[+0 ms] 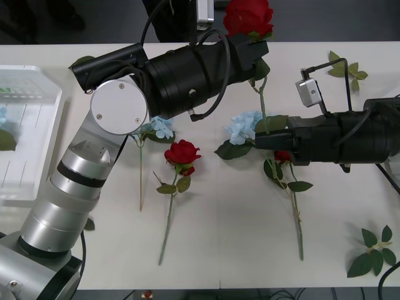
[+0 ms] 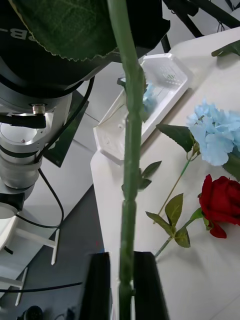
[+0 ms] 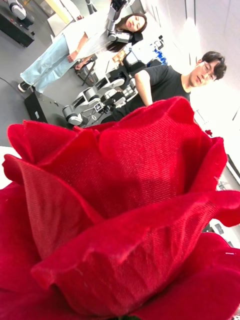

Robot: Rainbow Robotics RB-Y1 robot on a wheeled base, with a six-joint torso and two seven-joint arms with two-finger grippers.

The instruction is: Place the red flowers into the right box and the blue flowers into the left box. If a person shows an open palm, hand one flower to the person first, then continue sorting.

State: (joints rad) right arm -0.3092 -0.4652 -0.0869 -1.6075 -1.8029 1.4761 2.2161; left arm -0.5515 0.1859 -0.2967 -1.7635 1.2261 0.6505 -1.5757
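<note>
Front view: left gripper lifts a red rose for handover, fingertips visible; right gripper's fingers close around its stem.

Bright, even overhead light; soft shadows; the close stem is blurred.

The setting is a robotics laboratory. A plain white worktable stands on grey flooring. Further black-and-silver robot arms stand behind it.
</note>
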